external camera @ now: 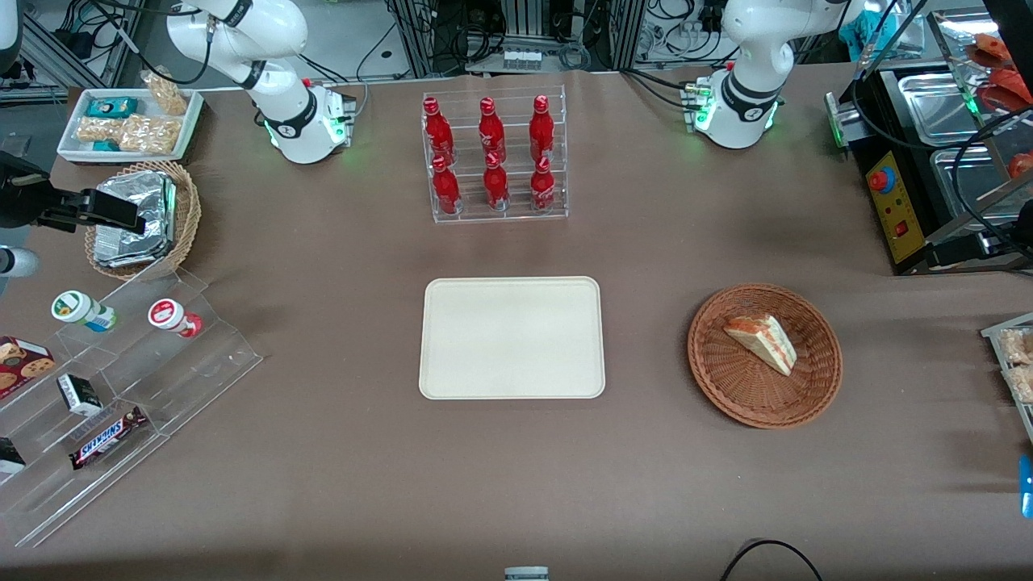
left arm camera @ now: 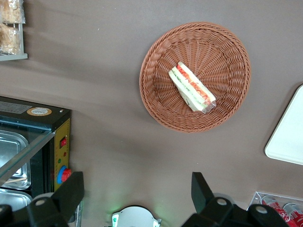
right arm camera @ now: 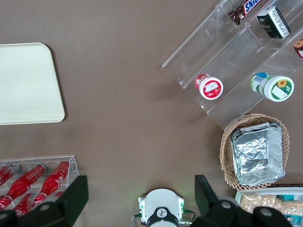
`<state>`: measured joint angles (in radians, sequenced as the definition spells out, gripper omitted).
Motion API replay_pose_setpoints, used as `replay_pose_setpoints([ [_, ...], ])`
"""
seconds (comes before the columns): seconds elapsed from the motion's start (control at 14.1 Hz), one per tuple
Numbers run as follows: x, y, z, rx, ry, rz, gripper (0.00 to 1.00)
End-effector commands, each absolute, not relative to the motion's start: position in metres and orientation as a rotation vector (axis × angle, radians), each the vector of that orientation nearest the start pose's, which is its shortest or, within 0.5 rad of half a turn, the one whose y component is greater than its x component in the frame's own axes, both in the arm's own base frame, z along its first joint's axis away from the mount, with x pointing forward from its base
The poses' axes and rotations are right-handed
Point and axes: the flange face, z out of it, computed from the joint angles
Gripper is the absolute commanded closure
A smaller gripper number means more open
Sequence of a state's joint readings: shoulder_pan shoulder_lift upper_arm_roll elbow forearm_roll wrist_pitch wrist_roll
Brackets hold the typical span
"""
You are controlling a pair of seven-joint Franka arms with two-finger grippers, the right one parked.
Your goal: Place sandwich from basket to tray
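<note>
Sandwich (external camera: 760, 342) lies in the basket (external camera: 815, 387), right of centre frame; tray (external camera: 512, 337) is bare. Gripper (left arm camera: 137, 189) hangs high above, fingers (left arm camera: 202, 187) apart: descend, straddling the wedge's long sides.

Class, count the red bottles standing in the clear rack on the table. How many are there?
6, in the clear rack in two rows of three: three nearer the front camera, three above them on the higher step. None look hidden. The end effector hangs open above the table.
</note>
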<state>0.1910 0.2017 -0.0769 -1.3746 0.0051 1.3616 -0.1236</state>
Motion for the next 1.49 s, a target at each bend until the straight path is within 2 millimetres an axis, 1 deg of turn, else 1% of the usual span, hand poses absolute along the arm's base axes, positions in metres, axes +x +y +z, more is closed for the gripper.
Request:
replay_pose_setpoints([
  [0.0,0.586,0.071,0.583,-3.114,-0.362,0.364,0.0],
  [0.07,0.587,0.072,0.583,-3.111,-0.369,0.361,0.0],
  [0.21,0.588,0.073,0.576,-3.103,-0.383,0.385,0.0],
  [0.28,0.588,0.076,0.569,-3.087,-0.45,0.406,0.0],
  [0.35,0.586,0.076,0.56,-3.063,-0.54,0.444,0.0],
  [0.42,0.582,0.074,0.541,-3.032,-0.58,0.522,0.0],
  [0.5,0.578,0.071,0.517,-3.028,-0.59,0.596,0.0],
  [0.57,0.576,0.069,0.5,-3.028,-0.588,0.602,0.0],
  [0.64,0.573,0.065,0.487,-3.026,-0.608,0.576,0.0],
  [0.85,0.568,0.056,0.472,-2.94,-0.859,0.505,0.0],
  [0.99,0.564,0.041,0.455,-2.94,-0.84,0.472,0.0],
  [1.06,0.56,0.039,0.444,-2.944,-0.851,0.437,0.0],
  [1.13,0.556,0.031,0.434,-2.943,-0.871,0.396,0.0],
  [1.27,0.554,0.009,0.415,-2.914,-0.995,0.287,0.0],
  [1.35,0.557,-0.007,0.409,-2.898,-1.037,0.249,0.0],
  [1.42,0.56,-0.014,0.407,-2.876,-1.11,0.218,0.0],
])
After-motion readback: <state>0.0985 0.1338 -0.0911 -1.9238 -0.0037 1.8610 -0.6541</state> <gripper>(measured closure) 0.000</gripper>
